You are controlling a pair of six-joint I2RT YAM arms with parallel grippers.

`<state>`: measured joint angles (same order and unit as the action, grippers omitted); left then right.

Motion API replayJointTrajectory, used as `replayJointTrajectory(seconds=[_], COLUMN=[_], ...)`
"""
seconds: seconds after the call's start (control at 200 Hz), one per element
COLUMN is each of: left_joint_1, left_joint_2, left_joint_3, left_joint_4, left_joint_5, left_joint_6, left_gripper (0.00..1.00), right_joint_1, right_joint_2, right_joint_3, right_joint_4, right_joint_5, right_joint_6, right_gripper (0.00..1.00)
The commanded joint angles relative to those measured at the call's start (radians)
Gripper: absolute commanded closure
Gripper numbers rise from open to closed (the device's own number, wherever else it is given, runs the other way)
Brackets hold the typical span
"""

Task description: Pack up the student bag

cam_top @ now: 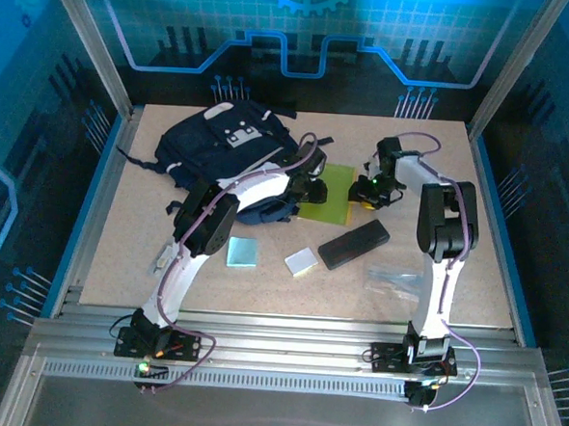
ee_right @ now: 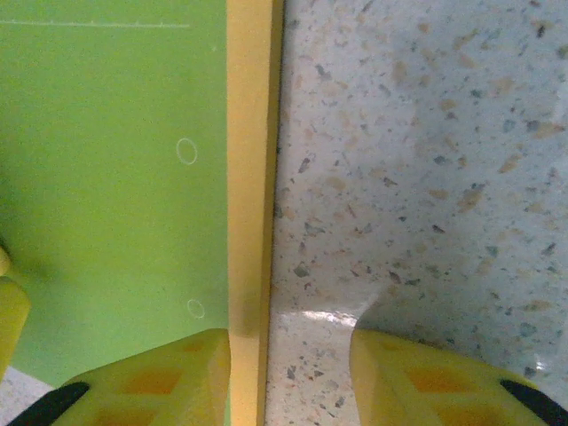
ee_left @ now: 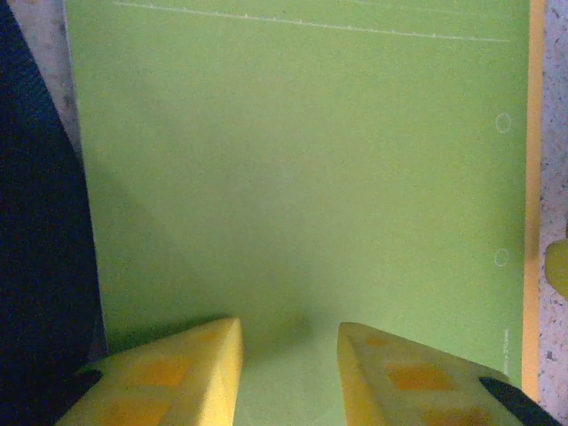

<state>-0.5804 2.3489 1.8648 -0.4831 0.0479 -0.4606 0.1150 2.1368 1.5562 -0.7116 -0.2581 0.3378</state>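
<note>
Cold blue light from the backdrop (cam_top: pixel 295 40) tints the overhead view, while the table (cam_top: pixel 455 169) is lit evenly from above and looks pale and slightly soft. The arms (cam_top: pixel 206 228) cast only faint, diffuse shadows. The dark backpack (cam_top: pixel 221 137) loses most detail in its folds. Both wrist views are rather dim and grainy. The green sheet (ee_left: pixel 302 177) is fairly sharp, but the yellow fingers (ee_left: pixel 169 373) at the bottom edge are blurred, with a soft shadow ahead of them. In the right wrist view 1 white glare patch sits on the speckled table.
</note>
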Motion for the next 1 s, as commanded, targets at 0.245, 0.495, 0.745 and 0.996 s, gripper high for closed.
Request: replayJointTrajectory(seconds=[0.245, 0.495, 0.745, 0.996], left_joint_1=[0.022, 0.023, 0.022, 0.030], left_joint_2=[-0.001, -0.022, -0.022, -0.029], left_joint_3=[-0.114, -0.168, -0.178, -0.176], left_joint_4=[-0.042, 0.038, 0.065, 0.068], left_joint_5=[0.041, 0.084, 0.091, 0.087], left_joint_6=[-0.045, -0.098, -0.112, -0.099], left_gripper=[0.90, 0.91, 0.92, 0.92], right_joint_1=[0.090, 0.144, 0.135, 0.102], right_joint_2=[0.024, 0.069, -0.099, -0.150], right_joint_3=[0.034, 0.040, -0.052, -0.140], right_joint_4=[-0.008, 0.052, 0.170, 0.247], right_joint_5=[-0.017, -0.102, -0.271, -0.383], right_joint_6=[0.050, 0.104, 0.156, 0.166], right_gripper=[0.64, 0.62, 0.62, 0.62])
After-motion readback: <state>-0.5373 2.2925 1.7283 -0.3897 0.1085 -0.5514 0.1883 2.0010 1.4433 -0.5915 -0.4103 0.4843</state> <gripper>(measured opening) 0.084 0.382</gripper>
